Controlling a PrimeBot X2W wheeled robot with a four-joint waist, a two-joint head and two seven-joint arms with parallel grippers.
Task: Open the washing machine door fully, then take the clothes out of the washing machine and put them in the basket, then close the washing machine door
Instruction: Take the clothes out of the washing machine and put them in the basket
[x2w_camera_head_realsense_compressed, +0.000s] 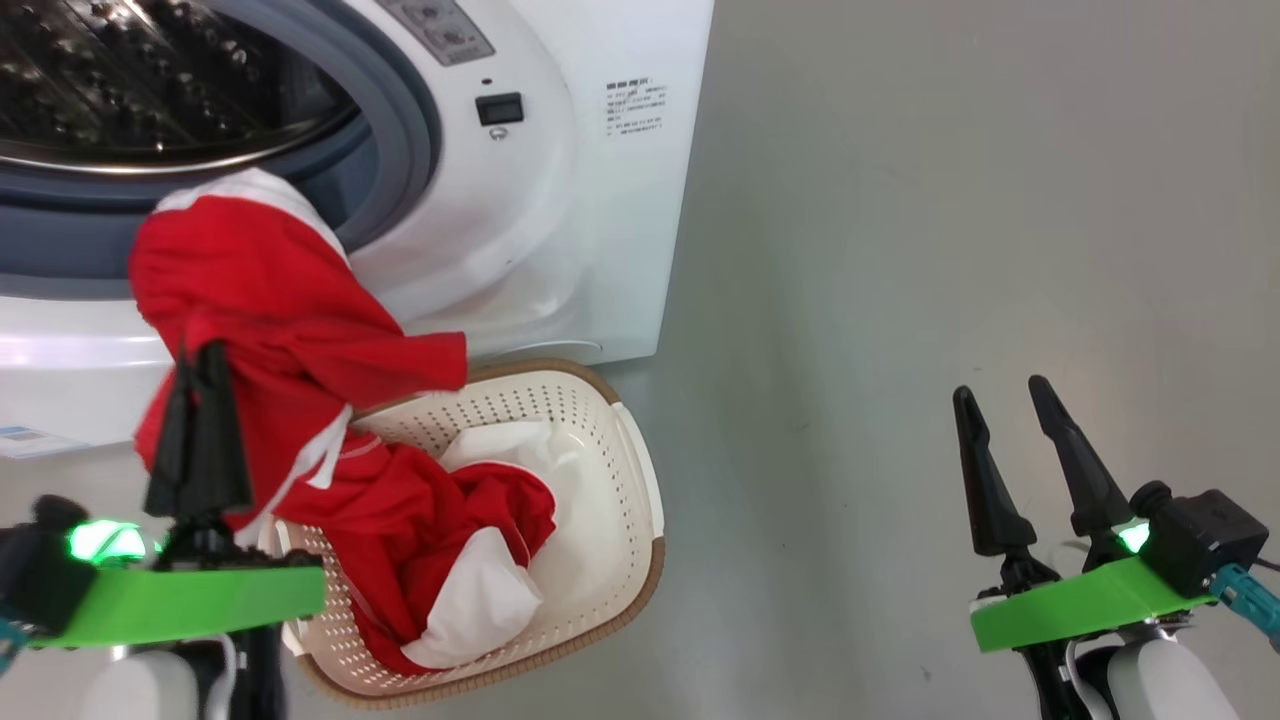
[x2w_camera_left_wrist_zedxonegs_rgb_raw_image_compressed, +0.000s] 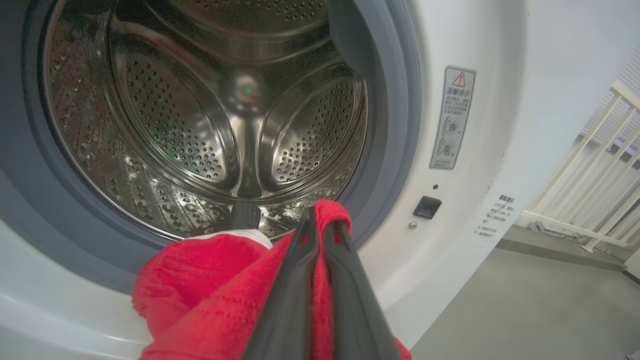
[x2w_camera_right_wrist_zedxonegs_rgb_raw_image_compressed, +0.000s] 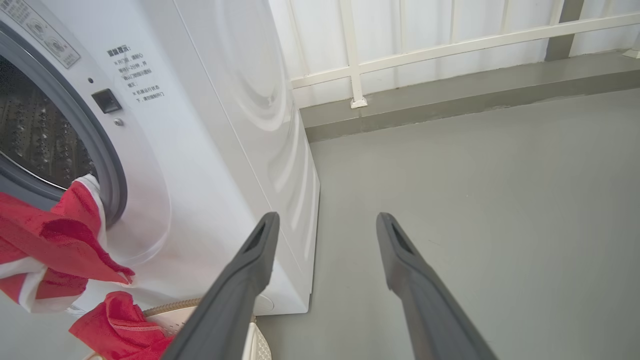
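right gripper idle low over the floor, fingers spread wide, holding nothing. left gripper raised, pinched shut on the clothes, which trail from the gasket down toward the basket (others in already). washing machine drum looks empty. left to do: drop clothes, shut door.

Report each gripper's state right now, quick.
Left gripper: shut on the soft bright red fabric clothes with white trim.
Right gripper: open, holding nothing.
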